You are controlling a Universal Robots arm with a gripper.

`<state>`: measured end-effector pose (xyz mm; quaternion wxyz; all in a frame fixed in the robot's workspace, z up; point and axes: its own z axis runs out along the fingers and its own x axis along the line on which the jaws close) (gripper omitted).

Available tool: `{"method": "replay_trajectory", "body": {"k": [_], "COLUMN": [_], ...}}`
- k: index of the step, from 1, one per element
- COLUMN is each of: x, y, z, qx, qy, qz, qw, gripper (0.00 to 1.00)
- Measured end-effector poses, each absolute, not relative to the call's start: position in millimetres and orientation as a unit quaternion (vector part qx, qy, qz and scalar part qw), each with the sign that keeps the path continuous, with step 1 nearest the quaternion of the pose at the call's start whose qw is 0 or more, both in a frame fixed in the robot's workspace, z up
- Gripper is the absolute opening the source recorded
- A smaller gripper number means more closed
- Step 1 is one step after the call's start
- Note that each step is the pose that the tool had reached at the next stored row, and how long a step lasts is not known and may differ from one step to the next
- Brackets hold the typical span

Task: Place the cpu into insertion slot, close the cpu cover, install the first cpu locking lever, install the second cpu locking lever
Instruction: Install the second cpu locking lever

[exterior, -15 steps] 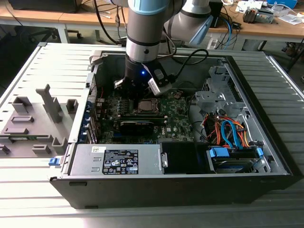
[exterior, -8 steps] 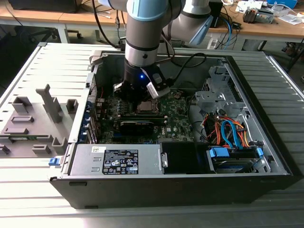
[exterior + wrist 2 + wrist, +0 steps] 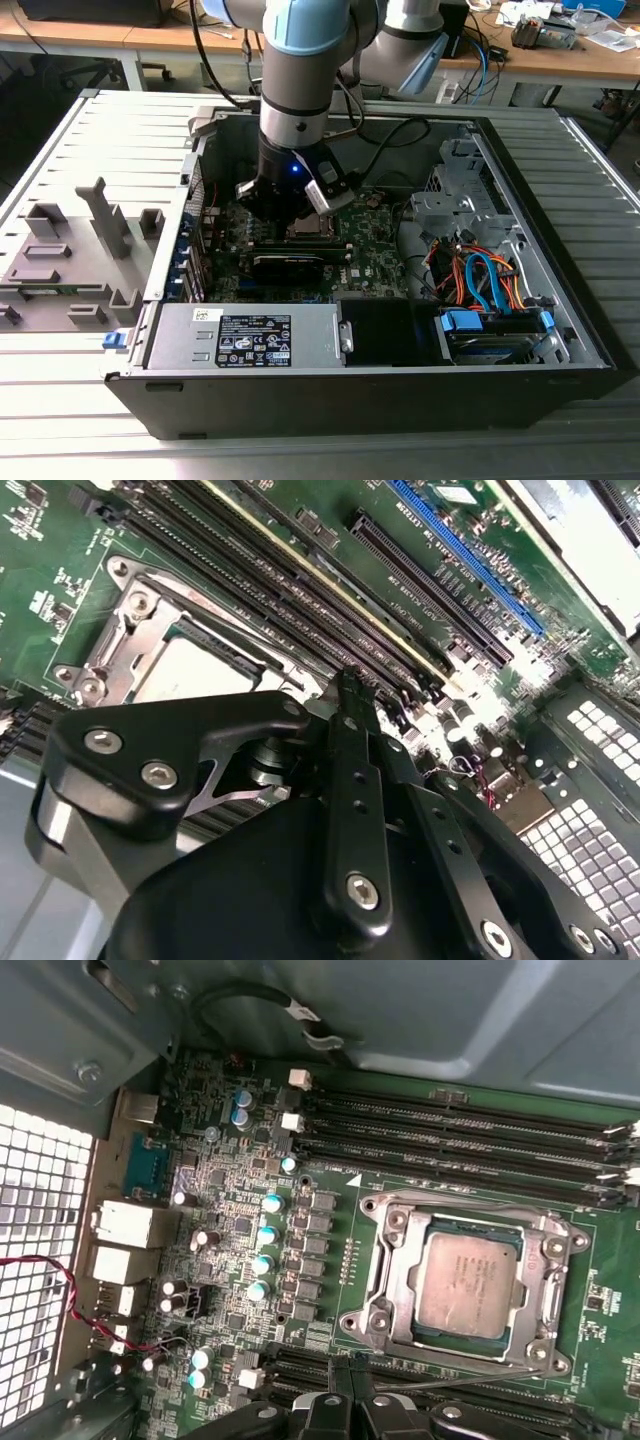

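Beside cpu cover (image 3: 465, 1282): tool (image 3: 350, 1378), seemingly closed.

The room is bright, with even light from above. In the exterior view the open computer case (image 3: 400, 330) is darker inside, and the arm (image 3: 300, 90) throws a soft shadow over the green board (image 3: 375, 250) under it. A small blue light glows on the arm's wrist. In the second wrist view, white glare washes out the metal grille (image 3: 590, 770) and the far corner, and the black gripper (image 3: 345, 810) up close looks sharp. In the first wrist view, the grille (image 3: 40, 1220) glows white, and the cpu (image 3: 468, 1282) shines dull grey.
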<state>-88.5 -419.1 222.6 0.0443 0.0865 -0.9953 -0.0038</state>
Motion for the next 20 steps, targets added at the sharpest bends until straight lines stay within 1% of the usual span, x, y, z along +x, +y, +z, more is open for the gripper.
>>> {"method": "replay_trajectory", "body": {"k": [8, 16, 20], "x": [-90, -91, -91], "y": [-420, -419, -419], "z": [212, 211, 209], "qx": [0.089, 0.099, 0.101], "qy": [-0.995, -0.994, -0.994], "qz": [-0.004, -0.027, -0.031], "qw": [0.044, 0.042, 0.042], "gripper": [0.11, 0.11, 0.11]}}
